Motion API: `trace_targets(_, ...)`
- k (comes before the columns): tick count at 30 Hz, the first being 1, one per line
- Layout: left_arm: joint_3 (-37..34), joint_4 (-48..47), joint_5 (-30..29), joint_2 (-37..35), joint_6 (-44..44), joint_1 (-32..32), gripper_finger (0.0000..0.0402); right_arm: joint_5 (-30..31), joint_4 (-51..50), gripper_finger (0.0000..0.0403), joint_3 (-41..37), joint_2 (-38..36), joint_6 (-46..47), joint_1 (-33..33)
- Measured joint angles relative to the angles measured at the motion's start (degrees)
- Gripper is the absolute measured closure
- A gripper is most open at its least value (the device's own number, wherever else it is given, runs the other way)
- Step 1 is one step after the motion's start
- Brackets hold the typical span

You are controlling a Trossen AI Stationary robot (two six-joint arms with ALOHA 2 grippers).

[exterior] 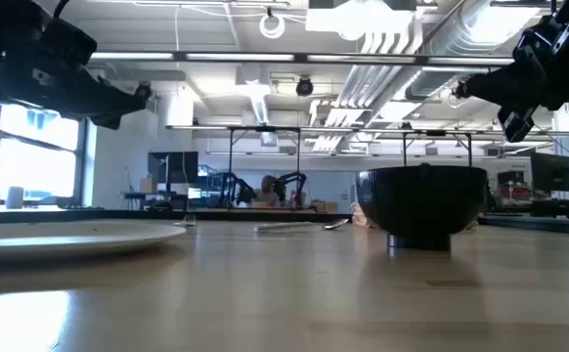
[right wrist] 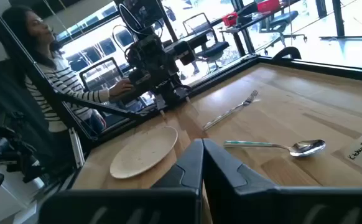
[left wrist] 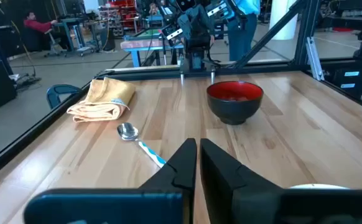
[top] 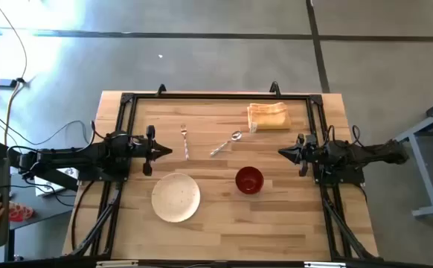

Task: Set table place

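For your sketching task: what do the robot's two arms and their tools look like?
Both arms are dark, nearly black, jointed and boxy. The left tool and right tool each taper to two slim pointed black fingers. Black cables trail behind the left arm. No markings are readable.

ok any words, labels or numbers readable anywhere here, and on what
Handwritten label on the towel's tag in the right wrist view, beside the spoon: cut off by the frame, roughly "Kitchen Towel", not surely readable.
Folded yellow towel itself: no legible print.
Plate, bowl, fork: no text.
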Motion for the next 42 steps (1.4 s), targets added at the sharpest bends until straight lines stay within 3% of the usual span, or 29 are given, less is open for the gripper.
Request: trace_targets(42, 0.0, 0.0, 0.0, 0.0, 0.0, 0.0, 0.0389, 0.0, 0.0, 0.0402, 0.0, 0.0, 0.0, 0.0)
